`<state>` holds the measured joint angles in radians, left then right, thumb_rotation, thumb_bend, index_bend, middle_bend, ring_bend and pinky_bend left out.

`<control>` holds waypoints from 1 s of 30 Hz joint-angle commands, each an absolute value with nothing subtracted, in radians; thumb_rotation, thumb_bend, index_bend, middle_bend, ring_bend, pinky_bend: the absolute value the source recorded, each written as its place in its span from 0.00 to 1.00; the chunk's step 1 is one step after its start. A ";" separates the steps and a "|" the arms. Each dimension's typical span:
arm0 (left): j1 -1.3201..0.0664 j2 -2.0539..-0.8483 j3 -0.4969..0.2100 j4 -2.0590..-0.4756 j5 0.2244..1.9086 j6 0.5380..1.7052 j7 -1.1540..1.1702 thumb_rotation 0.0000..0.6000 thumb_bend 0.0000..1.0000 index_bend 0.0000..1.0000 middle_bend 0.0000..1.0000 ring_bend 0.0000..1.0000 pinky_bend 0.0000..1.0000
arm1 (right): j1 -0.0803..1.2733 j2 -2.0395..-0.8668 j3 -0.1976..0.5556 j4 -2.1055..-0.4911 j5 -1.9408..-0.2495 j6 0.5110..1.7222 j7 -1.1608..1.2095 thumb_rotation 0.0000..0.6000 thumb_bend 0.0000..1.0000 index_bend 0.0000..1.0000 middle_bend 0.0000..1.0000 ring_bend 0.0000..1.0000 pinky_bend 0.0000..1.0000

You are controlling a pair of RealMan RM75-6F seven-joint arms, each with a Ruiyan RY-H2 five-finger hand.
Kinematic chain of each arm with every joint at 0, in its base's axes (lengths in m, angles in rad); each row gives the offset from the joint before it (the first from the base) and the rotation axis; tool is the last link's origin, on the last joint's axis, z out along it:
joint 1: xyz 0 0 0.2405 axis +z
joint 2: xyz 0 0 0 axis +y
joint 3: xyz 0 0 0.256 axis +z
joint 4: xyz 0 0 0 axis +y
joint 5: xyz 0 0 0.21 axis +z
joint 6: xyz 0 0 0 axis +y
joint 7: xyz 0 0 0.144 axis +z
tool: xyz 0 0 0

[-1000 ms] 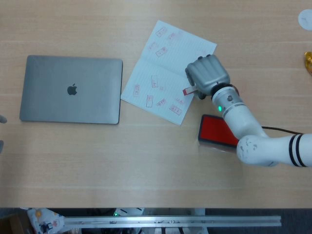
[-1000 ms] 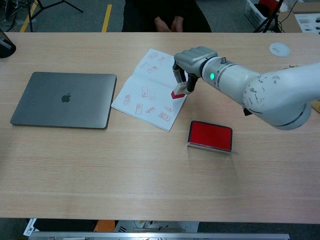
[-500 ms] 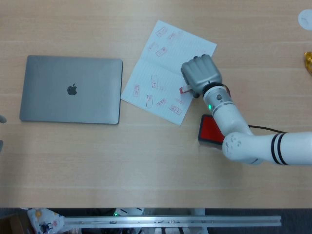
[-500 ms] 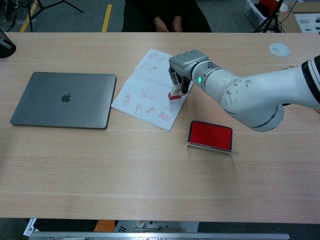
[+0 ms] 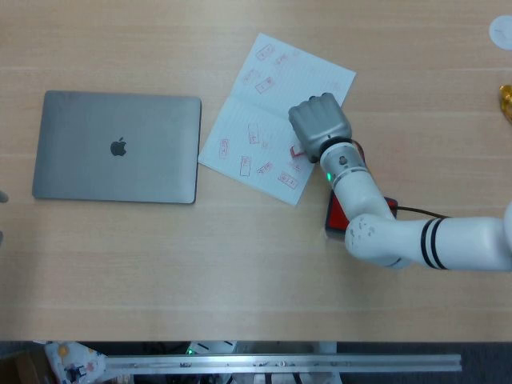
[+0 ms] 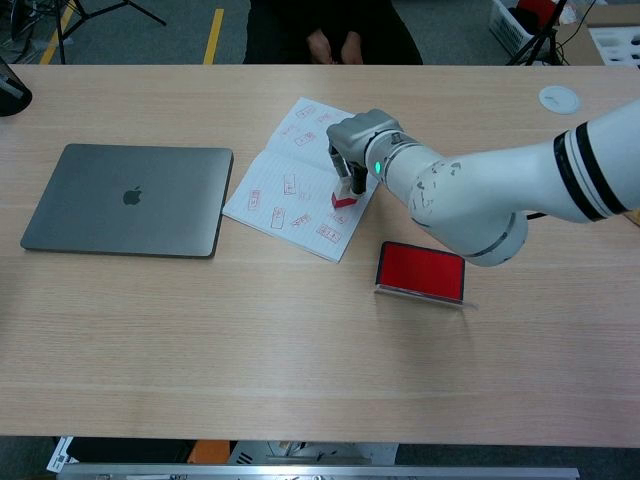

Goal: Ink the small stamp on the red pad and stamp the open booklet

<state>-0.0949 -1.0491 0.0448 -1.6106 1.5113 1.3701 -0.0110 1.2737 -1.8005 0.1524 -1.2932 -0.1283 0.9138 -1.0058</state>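
My right hand (image 5: 318, 124) (image 6: 355, 138) holds the small stamp (image 6: 343, 195) (image 5: 294, 150), a white body with a red base. The stamp's base sits on or just above the near page of the open booklet (image 5: 264, 88) (image 6: 290, 165), which bears several red stamp marks. The red ink pad (image 6: 421, 272) (image 5: 338, 214) lies on the table to the right of the booklet, partly hidden by my forearm in the head view. My left hand just shows at the left edge of the head view.
A closed grey laptop (image 5: 118, 146) (image 6: 125, 198) lies left of the booklet. A white disc (image 6: 559, 97) (image 5: 502, 32) sits at the far right of the table. A seated person (image 6: 335, 30) is across the table.
My right hand has carried the stamp leftward and down over the booklet's near page, away from the ink pad. The forearm now covers more of the pad in the head view.
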 commanded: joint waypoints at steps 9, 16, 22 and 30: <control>-0.092 -1.049 0.046 -1.604 1.507 1.367 -0.018 1.00 0.30 0.34 0.32 0.30 0.30 | 1.296 -1.856 0.168 -1.230 -0.092 0.935 -1.077 1.00 0.48 0.76 0.50 0.30 0.32; -0.091 -1.047 0.047 -1.602 1.501 1.363 -0.022 1.00 0.30 0.34 0.32 0.30 0.30 | 1.291 -1.873 0.183 -1.201 -0.091 0.932 -1.095 1.00 0.48 0.76 0.50 0.30 0.32; -0.092 -1.046 0.047 -1.604 1.496 1.357 -0.018 1.00 0.30 0.34 0.31 0.30 0.30 | 1.288 -1.887 0.197 -1.177 -0.086 0.922 -1.109 1.00 0.48 0.77 0.50 0.30 0.32; -0.093 -1.044 0.047 -1.605 1.490 1.349 -0.016 1.00 0.30 0.34 0.31 0.29 0.30 | 1.286 -1.906 0.213 -1.145 -0.078 0.907 -1.128 1.00 0.48 0.77 0.50 0.30 0.32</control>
<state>-0.0934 -1.0439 0.0468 -1.6048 1.4895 1.3486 -0.0160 1.2866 -1.9049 0.2121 -1.1459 -0.0791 0.9080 -1.1271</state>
